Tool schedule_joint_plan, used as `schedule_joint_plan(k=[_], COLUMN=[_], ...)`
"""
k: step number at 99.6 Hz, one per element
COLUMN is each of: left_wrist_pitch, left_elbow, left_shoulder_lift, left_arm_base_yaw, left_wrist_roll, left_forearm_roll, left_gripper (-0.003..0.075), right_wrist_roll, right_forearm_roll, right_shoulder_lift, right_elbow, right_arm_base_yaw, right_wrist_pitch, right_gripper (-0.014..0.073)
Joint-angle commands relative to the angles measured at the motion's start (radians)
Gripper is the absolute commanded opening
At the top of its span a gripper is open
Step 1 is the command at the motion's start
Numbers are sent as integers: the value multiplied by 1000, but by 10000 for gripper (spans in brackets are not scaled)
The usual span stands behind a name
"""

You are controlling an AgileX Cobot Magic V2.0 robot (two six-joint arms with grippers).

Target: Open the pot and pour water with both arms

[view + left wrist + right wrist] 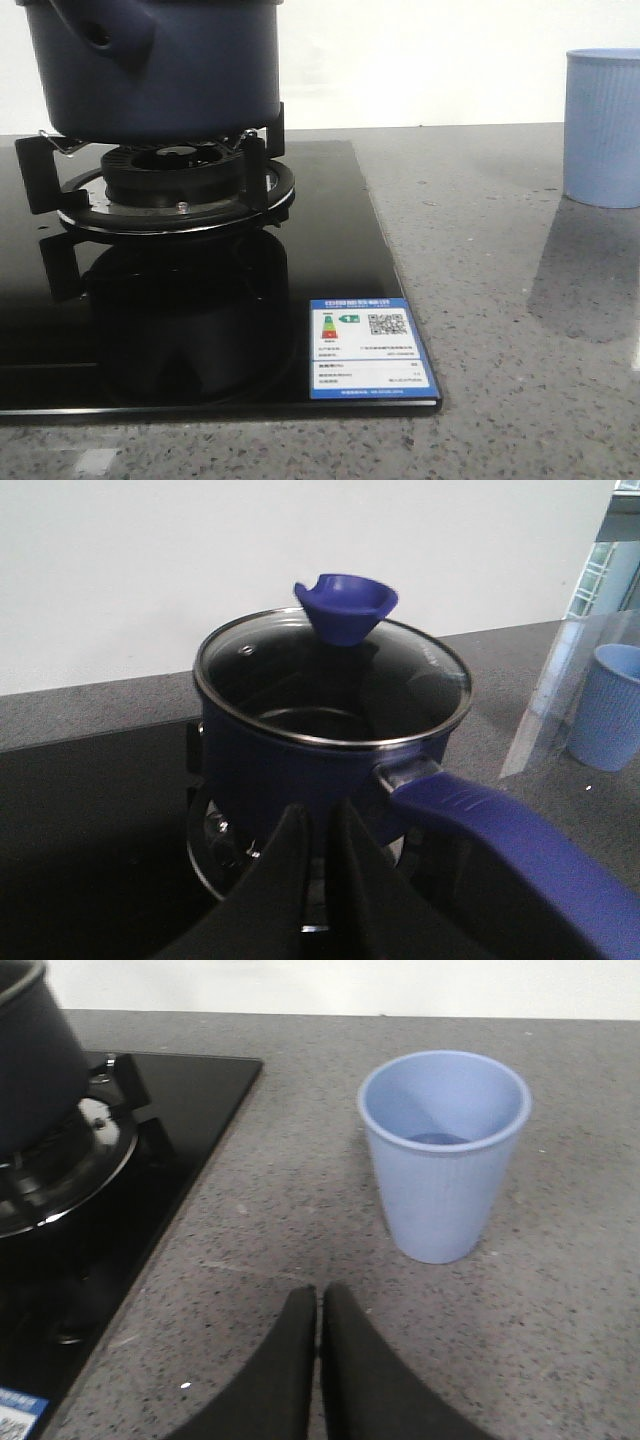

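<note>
The dark navy pot [150, 70] stands on the burner grate at the far left of the front view, its stubby handle with a round hole [100, 38] facing me. In the left wrist view the pot [290, 780] carries a glass lid [330, 685] with a blue knob [345, 605], and a long blue handle [510, 845] sticks out toward the camera. My left gripper [320, 815] is shut and empty, just short of the pot's side. My right gripper [320, 1295] is shut and empty over the counter, short of the light-blue cup [445, 1160]. Neither arm shows in the front view.
The black glass cooktop [200, 340] holds the burner grate [170, 185] and a blue-edged energy label [368, 348] at its front right corner. The grey speckled counter [520, 330] runs to the right, with the ribbed cup [602, 125] at its far right. A white wall stands behind.
</note>
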Motion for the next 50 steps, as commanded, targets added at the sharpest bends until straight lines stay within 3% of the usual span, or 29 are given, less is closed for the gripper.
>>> schedule_joint_plan(k=[1,8,16,25,50], left_wrist_pitch=[-115,-138,-150,-160,-263], left_elbow=[-46,-56,-68,-87,-181], left_shoulder_lift=[44,75,118,165,345], left_arm_base_yaw=[-44,-70,-94,-121,-213], left_wrist_roll=[43,47,47,65,96], left_forearm_roll=[-83,-91,-91,-91,-91], left_gripper=[158,271,405,468,462], right_wrist_roll=[-18,-18,-18,-18,-18], right_forearm_roll=[8,14,20,24,26], right_shoulder_lift=[12,12,12,12,10], right_elbow=[-37,-37,-37,-37,-37], right_arm_base_yaw=[32,47,52,52,52], right_wrist_pitch=[-60,-67,-71,-71,-56], right_gripper=[34,164,384,545,562])
